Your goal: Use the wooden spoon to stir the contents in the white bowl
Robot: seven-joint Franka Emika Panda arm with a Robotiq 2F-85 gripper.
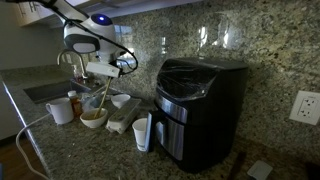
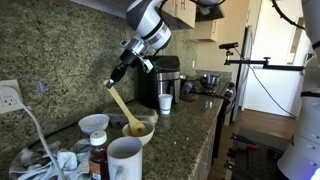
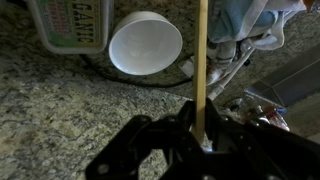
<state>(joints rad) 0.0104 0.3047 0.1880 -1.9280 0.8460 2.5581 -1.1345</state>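
Observation:
My gripper [image 2: 117, 80] is shut on the upper handle of the wooden spoon [image 2: 126, 107] and holds it slanted downward. The spoon's oval head rests in the white bowl [image 2: 146, 133], which shows tan-brown inside. In an exterior view the gripper [image 1: 101, 72] is above the bowl [image 1: 93, 118], with the spoon [image 1: 101, 95] reaching down into it. In the wrist view the spoon handle [image 3: 202, 60] runs straight up from between the gripper fingers [image 3: 200, 128]. The white bowl is out of the wrist view.
A smaller all-white bowl [image 2: 93, 124] [image 1: 120, 100] [image 3: 146, 43] and a white mug [image 2: 125, 160] [image 1: 60, 110] stand close to the bowl. A black appliance [image 1: 200, 105] and a white cup [image 1: 142, 132] stand further along the granite counter. A labelled container [image 3: 70, 25] lies nearby.

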